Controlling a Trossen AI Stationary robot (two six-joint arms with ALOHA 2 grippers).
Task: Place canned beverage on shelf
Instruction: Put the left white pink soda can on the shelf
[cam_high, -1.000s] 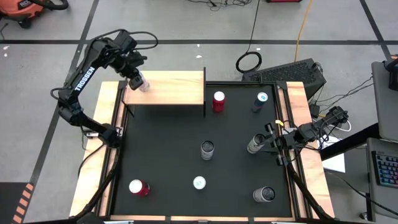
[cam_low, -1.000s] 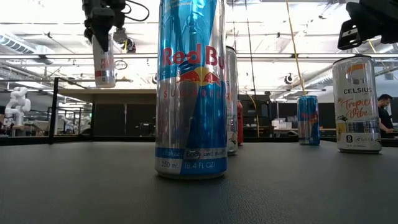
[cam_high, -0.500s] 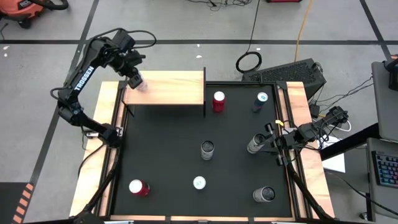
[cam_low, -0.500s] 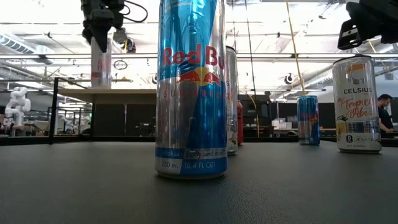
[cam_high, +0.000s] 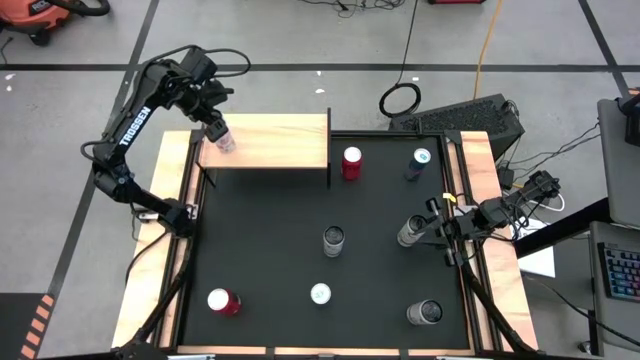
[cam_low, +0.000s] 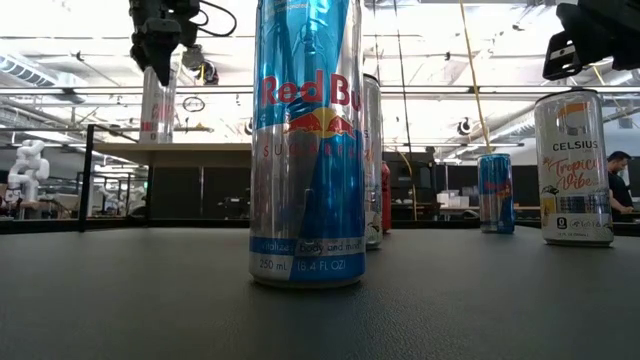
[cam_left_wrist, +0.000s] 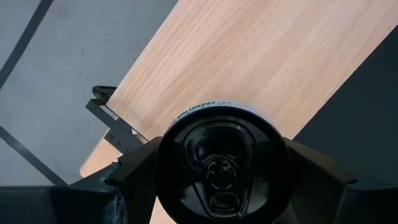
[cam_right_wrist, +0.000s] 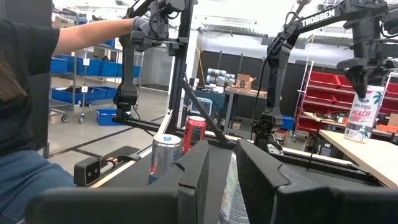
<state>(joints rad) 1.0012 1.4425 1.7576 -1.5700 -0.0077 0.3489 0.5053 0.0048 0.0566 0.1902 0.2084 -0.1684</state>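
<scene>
**Observer:** What's on your screens, biggest first?

**Operator:** I see the black mat-covered surface, with the light wooden rectangular shelf on thin dark legs at its far left corner. My left gripper is over the shelf's left end, clamped on an upright white slim beverage can with pink lettering; its base looks level with the shelf top, though I can't tell whether it touches.

**Observer:** And the right arm?

**Operator:** My right gripper waits near the surface's right edge, fingers narrowly apart with nothing between them, beside a white Celsius can.
</scene>
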